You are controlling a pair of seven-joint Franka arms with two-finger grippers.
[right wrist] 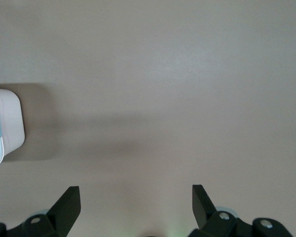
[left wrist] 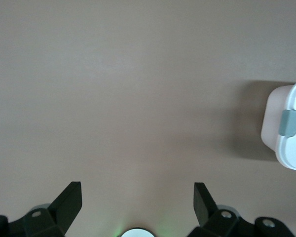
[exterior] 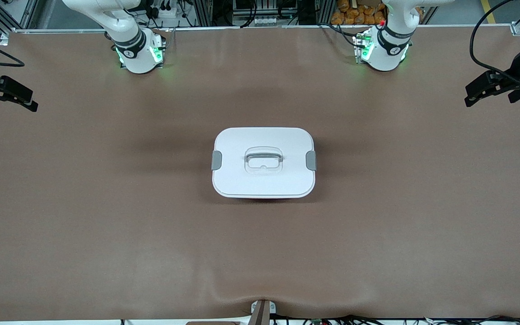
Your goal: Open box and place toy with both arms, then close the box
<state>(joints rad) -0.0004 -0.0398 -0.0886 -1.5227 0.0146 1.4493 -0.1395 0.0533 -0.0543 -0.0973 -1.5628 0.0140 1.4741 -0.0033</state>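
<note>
**Closed box in the middle of the table, both grippers open and apart from it**

The box (exterior: 263, 162) stands in the middle of the brown table (exterior: 106, 216), well away from every edge. Its white lid (exterior: 251, 180) is on and covers it completely in the front view. One grey side clip (exterior: 216, 160) sits at the end of the lid toward the right arm's end of the table, and the other grey clip (exterior: 311, 160) at the end toward the left arm's end. The grey handle (exterior: 263, 158) lies in a recess in the centre of the lid. In the wrist views a pale pink wall of the box shows under the lid, with one clip over it.

The toy is not seen in any of the views.

The left gripper (exterior: 490, 88) hangs over the table edge at the left arm's end, well apart from the box. In the left wrist view its two black fingers (left wrist: 69, 200) stand wide apart, with only bare table between them.

The right gripper (exterior: 9, 92) hangs over the table edge at the right arm's end, also well apart from the box. Its fingers (right wrist: 68, 202) are spread wide in the same way and hold nothing.

The two arm bases (exterior: 140, 54) stand along the table edge farthest from the front camera and glow green.
</note>
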